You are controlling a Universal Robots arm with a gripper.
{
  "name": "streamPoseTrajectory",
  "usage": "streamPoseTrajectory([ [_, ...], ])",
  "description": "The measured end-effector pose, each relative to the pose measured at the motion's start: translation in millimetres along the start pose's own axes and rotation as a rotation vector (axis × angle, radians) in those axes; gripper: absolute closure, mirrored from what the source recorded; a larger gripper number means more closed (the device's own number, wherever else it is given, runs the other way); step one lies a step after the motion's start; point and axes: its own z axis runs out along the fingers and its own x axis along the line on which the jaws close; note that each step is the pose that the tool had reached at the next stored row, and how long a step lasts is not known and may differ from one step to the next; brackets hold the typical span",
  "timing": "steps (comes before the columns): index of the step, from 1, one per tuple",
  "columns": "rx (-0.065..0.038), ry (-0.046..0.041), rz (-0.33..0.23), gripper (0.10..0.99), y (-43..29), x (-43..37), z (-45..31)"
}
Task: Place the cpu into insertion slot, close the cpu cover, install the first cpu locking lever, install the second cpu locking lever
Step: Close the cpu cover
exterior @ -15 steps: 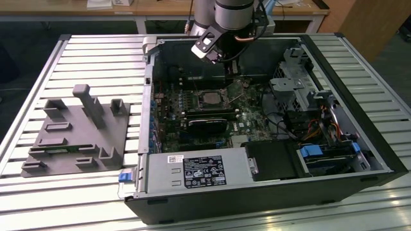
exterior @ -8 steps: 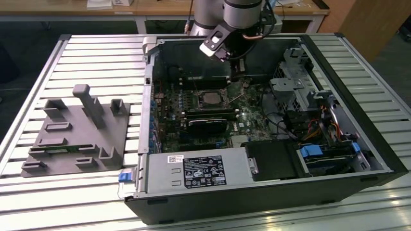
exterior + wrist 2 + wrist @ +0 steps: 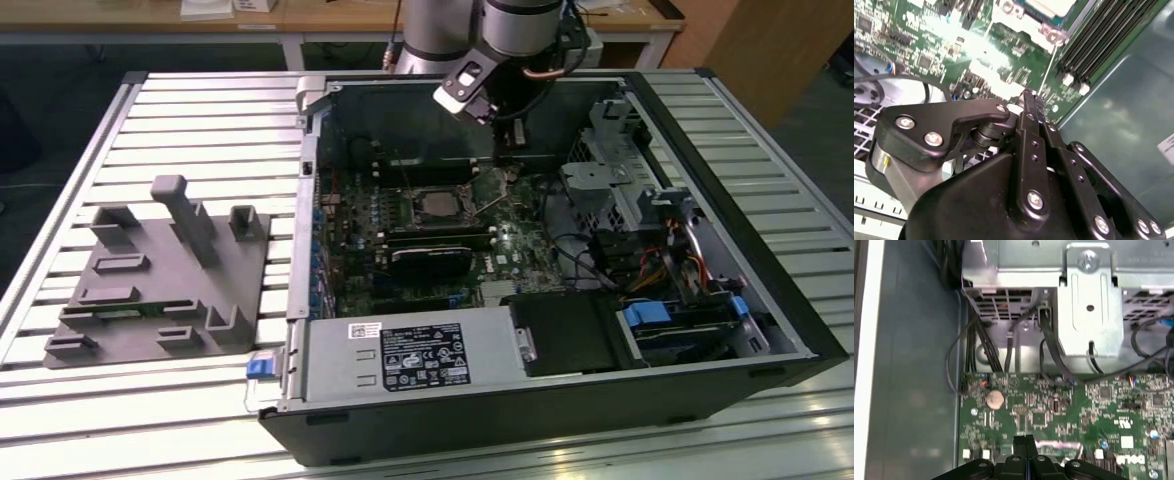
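While shut, cpu (image 3: 437, 203) near pincer (image 3: 505, 172).

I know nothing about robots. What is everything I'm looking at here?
Computer case: one, black, open, lying on the table.
Slatted table: one, silvery, under everything.
Motherboard: one, green, inside the case.
Cpu: one, greyish, in its socket mid-board.
Cpu cover: one, silvery frame, around the cpu.
Memory slots: several, black, beside the socket.
Coin battery: one, silvery, on the board.
Power supply: one, silver and black, at the case's near end.
Moulded fixture: one, grey, on the table at the exterior view's left.
Robot arm: one, silver and black, above the case.
Gripper: one, black, shut, low beside the socket.
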Motion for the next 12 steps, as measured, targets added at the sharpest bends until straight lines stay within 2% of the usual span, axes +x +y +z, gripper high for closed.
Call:
streamPoseTrajectory([
  [8, 0.000, -0.0153, 0.000, 0.980, 17.2, 0.4, 1.7],
  [12, 0.000, -0.0243, 0.001, 0.980, 21.2, 0.2, 2.8],
])
